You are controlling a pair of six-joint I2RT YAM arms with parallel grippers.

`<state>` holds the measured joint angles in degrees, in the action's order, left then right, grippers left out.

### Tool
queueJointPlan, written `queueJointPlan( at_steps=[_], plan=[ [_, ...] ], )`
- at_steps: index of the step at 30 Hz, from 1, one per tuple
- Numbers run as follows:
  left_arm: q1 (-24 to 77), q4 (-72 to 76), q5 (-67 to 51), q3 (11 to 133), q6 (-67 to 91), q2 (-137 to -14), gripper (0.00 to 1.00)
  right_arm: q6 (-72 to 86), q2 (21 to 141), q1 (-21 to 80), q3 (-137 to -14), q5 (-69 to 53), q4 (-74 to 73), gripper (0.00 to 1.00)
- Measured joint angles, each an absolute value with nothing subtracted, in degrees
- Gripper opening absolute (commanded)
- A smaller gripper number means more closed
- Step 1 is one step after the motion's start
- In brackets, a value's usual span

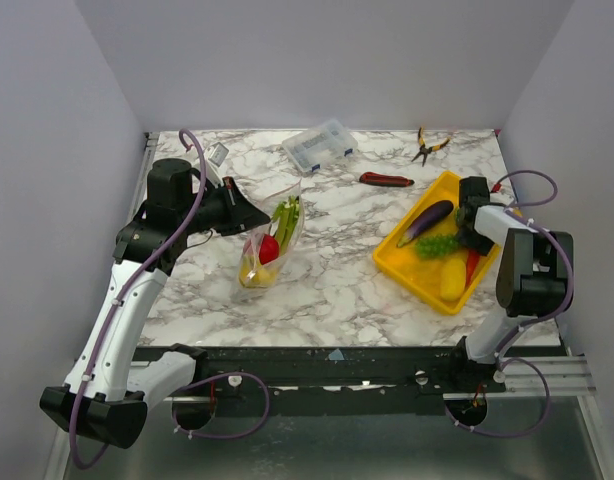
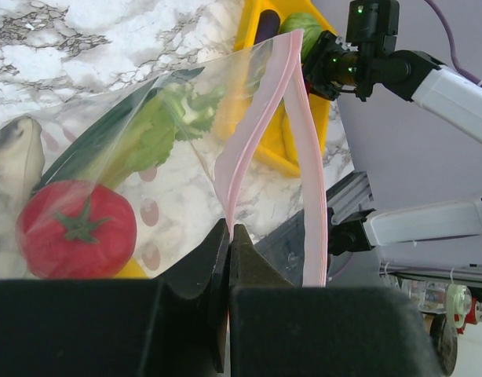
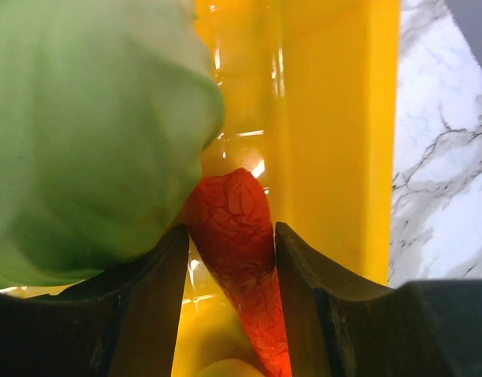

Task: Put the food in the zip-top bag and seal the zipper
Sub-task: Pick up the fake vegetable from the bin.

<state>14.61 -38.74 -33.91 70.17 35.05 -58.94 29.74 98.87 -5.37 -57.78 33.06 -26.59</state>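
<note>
Pinches the zipper (image 2: 305,141) of the zip-top bag (image 1: 272,245) with the left gripper (image 2: 228,234), fingers pressed flat together on the pink strip near one end of the mouth. Leaves the strip's two lips spread apart, mouth open and facing up, bag body upright on the marble table (image 1: 337,290) left of centre. Shows through the clear plastic the red tomato (image 2: 76,228), the celery stalk (image 2: 147,137) running up beside it, and a yellow piece (image 1: 255,273) at the near end, all inside the bag. Reaches into the tray's right side with the right gripper (image 3: 230,239), partly closed, fingers (image 3: 155,294) touching both flanks of a wrinkled red-orange piece (image 3: 233,212). No telling whether lifted or resting on the tray floor. Just beside the left finger there, a large pale green ball (image 3: 84,133). Elsewhere in the tray, outside the bag: purple eggplant (image 1: 427,221), green grapes (image 1: 439,244), a yellow fruit (image 1: 453,280). Along the table's far side, well apart from the bag: clear compartment box (image 1: 319,146), red-handled tool (image 1: 386,180), pliers (image 1: 427,146)
</note>
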Motion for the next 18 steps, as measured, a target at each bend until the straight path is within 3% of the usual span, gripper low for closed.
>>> queueJointPlan(
  at_steps=[4, 7, 14, 18],
  plan=[
    [14.6, -38.7, -34.0, 70.1, 35.0, -59.0, 0.00, 29.2, 98.7, -5.4, -58.0, 31.3, -26.6, 0.29],
    [14.6, -38.7, -34.0, 70.1, 35.0, -59.2, 0.00, 28.9, 96.8, -5.4, -58.0, 30.3, -27.2, 0.19],
    [14.6, -38.7, -33.9, 70.1, 35.0, -59.7, 0.00, 27.4, 83.7, -5.4, -60.5, 28.1, -30.1, 0.12],
    [14.6, -38.7, -33.8, 70.1, 35.0, -59.7, 0.00, 25.9, 73.3, -5.3, -61.2, 20.0, -29.0, 0.09]
  ],
)
